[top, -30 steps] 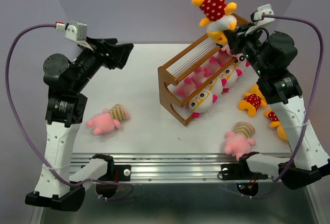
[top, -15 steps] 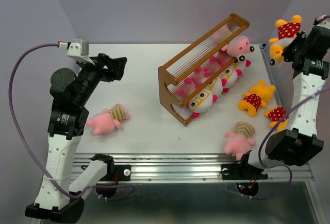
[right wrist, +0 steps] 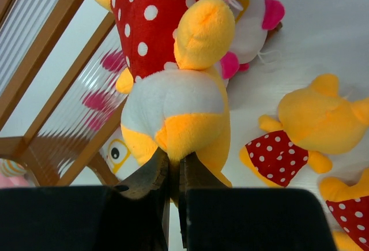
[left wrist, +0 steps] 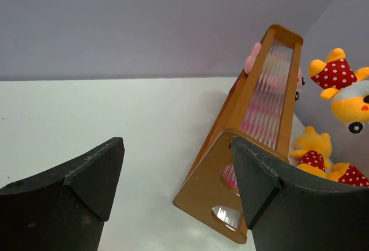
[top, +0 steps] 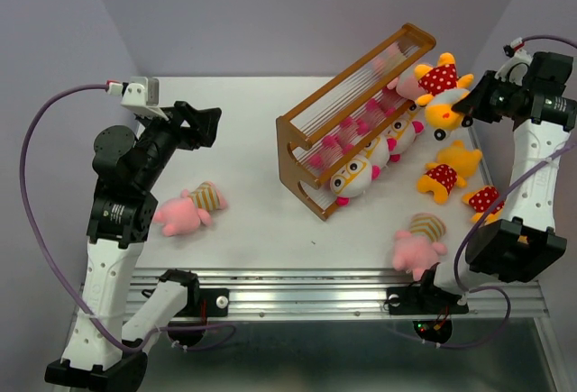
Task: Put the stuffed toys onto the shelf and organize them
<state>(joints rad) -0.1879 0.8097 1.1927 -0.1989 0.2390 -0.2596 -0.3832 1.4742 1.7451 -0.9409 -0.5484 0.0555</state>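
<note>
On our left, the left gripper (top: 203,126) hangs above the table (top: 252,113), its jaws spread wide with nothing between them. Its wrist view looks over bare tabletop toward the near end panel of the shelf (top: 299,150). At 6 o'clock from that gripper, a pink toy (top: 187,210) in a striped shirt lies on the table.

The shelf runs diagonally across the middle, from 7 o'clock up to 1 o'clock. We see several white-faced toys (top: 353,178) with orange glasses packed along its lower tier.

At 5 o'clock from the shelf, a second pink toy (top: 418,244) lies near the table's front edge. At 3 o'clock, two yellow toys (top: 444,172) in red polka dots lie close together.

Farthest right, the right gripper (top: 475,104) has its fingers pressed together on a fold of a yellow-orange toy (top: 440,93). It holds the toy just beside the shelf's far end, at 2 o'clock. We cannot tell whether this toy touches the shelf.
</note>
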